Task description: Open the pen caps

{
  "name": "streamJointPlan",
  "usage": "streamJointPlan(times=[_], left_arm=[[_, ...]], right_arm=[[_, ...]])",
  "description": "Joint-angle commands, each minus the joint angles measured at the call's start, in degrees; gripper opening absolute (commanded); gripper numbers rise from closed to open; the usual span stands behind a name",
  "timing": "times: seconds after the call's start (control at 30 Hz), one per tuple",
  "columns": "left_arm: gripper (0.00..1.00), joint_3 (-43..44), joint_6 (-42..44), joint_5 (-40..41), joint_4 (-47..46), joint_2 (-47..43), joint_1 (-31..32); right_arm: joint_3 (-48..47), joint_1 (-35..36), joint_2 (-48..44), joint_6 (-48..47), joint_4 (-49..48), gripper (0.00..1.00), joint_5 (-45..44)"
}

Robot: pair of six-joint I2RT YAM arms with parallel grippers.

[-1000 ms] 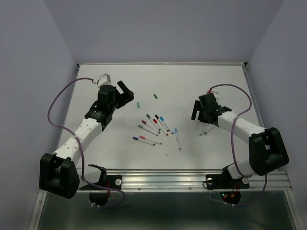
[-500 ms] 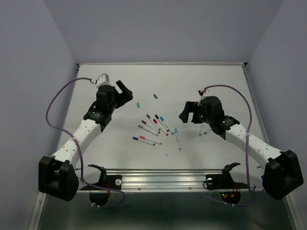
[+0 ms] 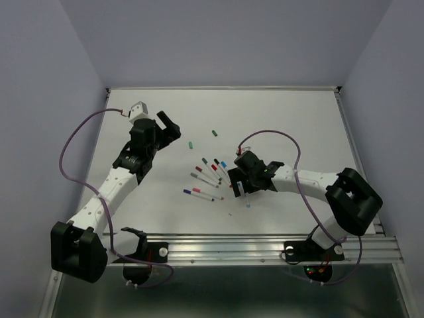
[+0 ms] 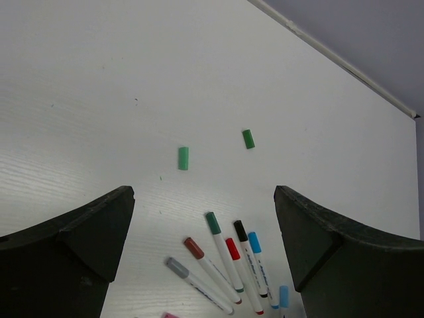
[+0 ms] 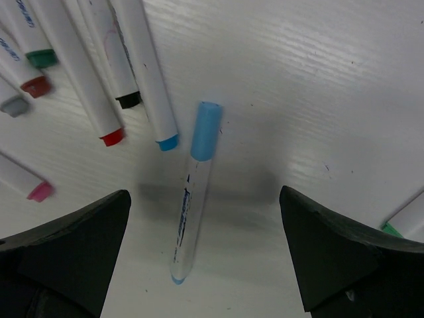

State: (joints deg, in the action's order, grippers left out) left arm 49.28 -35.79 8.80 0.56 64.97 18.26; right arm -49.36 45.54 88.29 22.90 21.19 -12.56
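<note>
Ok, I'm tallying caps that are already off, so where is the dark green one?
In the top view, the dark green cap lies loose near mid-table, beyond the cluster of pens and just right of the lighter green cap.

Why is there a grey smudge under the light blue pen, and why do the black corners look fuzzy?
Right wrist view: the smudge is a soft shadow across the light blue pen, likely cast by the right gripper overhead; its fingers sit too near the lens to be sharp.
</note>
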Motion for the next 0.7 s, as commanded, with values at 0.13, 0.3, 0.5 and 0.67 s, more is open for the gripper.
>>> streamJointPlan(times=[0.13, 0.3, 0.5, 0.67], left_arm=[[0.99, 1.5, 1.2, 1.7, -0.6, -0.8, -0.3], [0.99, 2.0, 1.2, 1.8, -0.6, 0.1, -0.5], [0.99, 2.1, 1.2, 1.5, -0.6, -0.2, -0.7], [0.99, 2.0, 1.4, -1.3, -0.6, -0.7, -0.7]], right_arm=[[-2.3, 3.6, 3.6, 2.0, 3.9, 0.85, -5.7], [-1.8, 4.1, 6.4, 4.4, 5.3, 0.60, -5.6], [-0.8, 4.1, 6.8, 5.8, 4.6, 0.34, -5.7], [-1.4, 4.1, 7.1, 6.4, 4.1, 0.13, -5.5]])
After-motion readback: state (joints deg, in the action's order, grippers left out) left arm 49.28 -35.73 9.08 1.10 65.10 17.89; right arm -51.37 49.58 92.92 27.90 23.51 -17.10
